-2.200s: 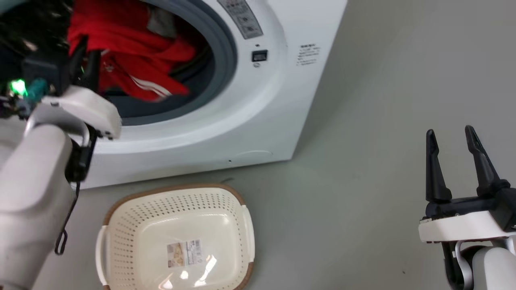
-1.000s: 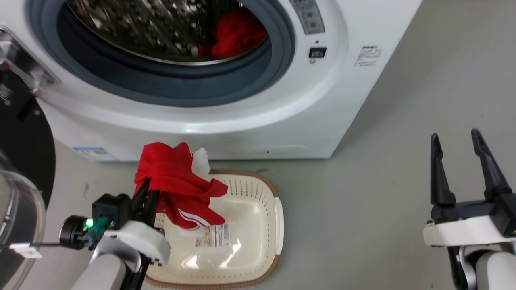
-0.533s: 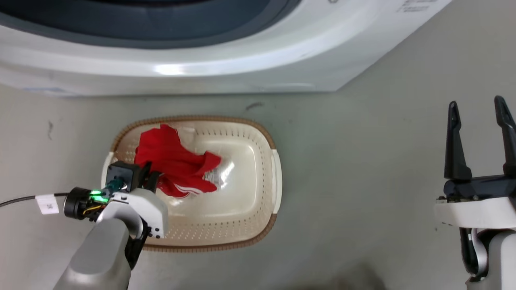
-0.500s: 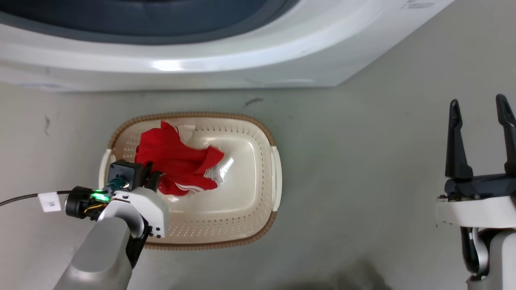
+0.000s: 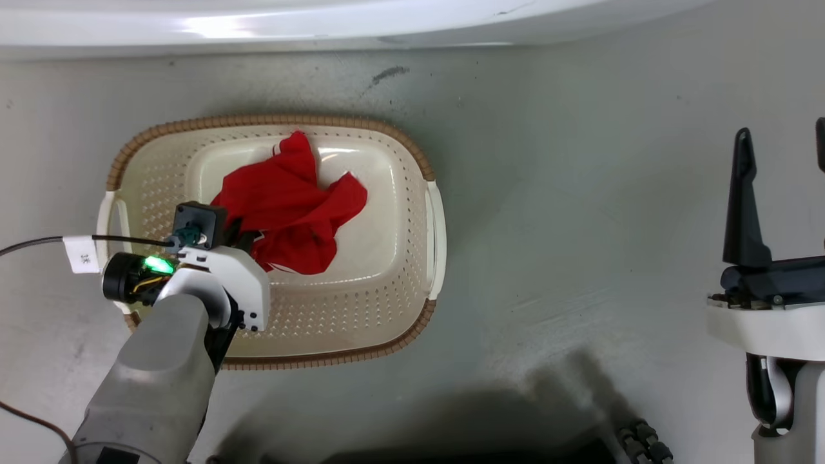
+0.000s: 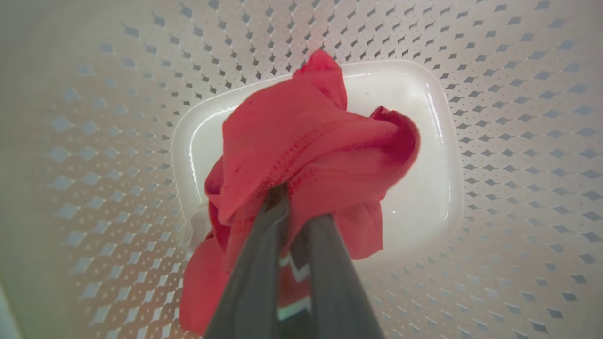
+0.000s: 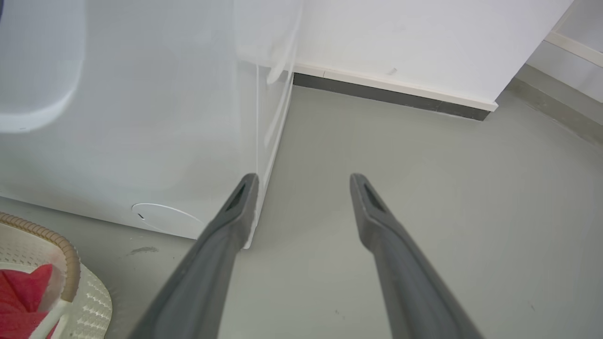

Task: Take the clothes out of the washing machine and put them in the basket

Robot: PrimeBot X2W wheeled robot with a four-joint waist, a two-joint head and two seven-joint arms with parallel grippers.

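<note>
The cream basket (image 5: 399, 212) with a brown rim sits on the grey floor below the washing machine (image 5: 322, 26), whose white lower edge crosses the top of the head view. A red garment of the clothes (image 5: 290, 206) with white trim lies bunched on the basket's bottom. My left gripper (image 5: 235, 233) reaches into the basket and is shut on the cloth. In the left wrist view, the fingers (image 6: 264, 254) pinch a fold of the garment (image 6: 320, 141) above the basket's perforated wall (image 6: 518, 141). My right gripper (image 5: 783, 187) hovers open and empty at the far right.
The right wrist view has my open right gripper (image 7: 304, 181) over bare floor, the washing machine's side (image 7: 141, 117), the basket rim (image 7: 66, 254) and a wall baseboard (image 7: 391, 89). A black cable with a white tag (image 5: 80, 253) trails left. A dark robot base (image 5: 638, 441) shows below.
The camera has tilted down, so the drum has left the picture. My left gripper carried the red garment from the drum down into the basket, and the cloth now rests on the bottom.
</note>
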